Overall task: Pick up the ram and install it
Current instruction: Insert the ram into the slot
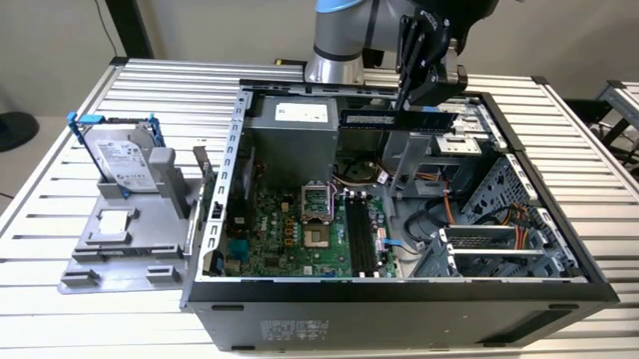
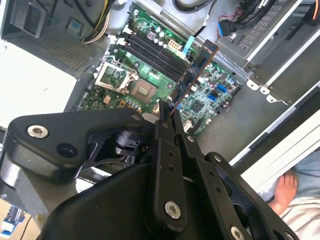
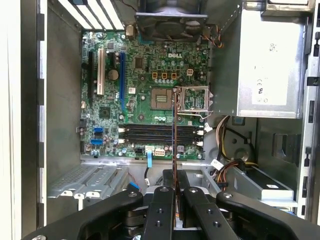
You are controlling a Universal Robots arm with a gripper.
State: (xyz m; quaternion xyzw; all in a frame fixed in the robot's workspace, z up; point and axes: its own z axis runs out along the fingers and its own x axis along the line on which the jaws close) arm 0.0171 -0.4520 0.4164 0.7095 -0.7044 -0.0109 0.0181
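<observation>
Bluish-green ram (image 1: 375,120): one stick, held on edge with its long side level, high above the open case and clear of the board; seen edge-on as a thin line in the first wrist view (image 3: 174,140).
Gripper (image 1: 414,105): one, black, pointing down; jaws clamped on the ram's upper edge, near the middle of its length.
Arm (image 1: 340,37): one, silver and blue, standing behind the case's far wall, wrist reaching forward over the opening.
Slots (image 3: 160,135): four, black, side by side on the board; lying crosswise to the ram, well below it.
Board (image 3: 145,75): one, green, flat on the case floor.
Case (image 1: 399,288): one, black and grey, lying on its side, open upward.
Drive (image 1: 125,157): one, silver in a blue frame, leaning on the stand, at the exterior view's left of the case, well apart from the gripper.
Stand (image 1: 120,239): one, grey.
Table (image 1: 60,299): one, ribbed metal, under everything.
</observation>
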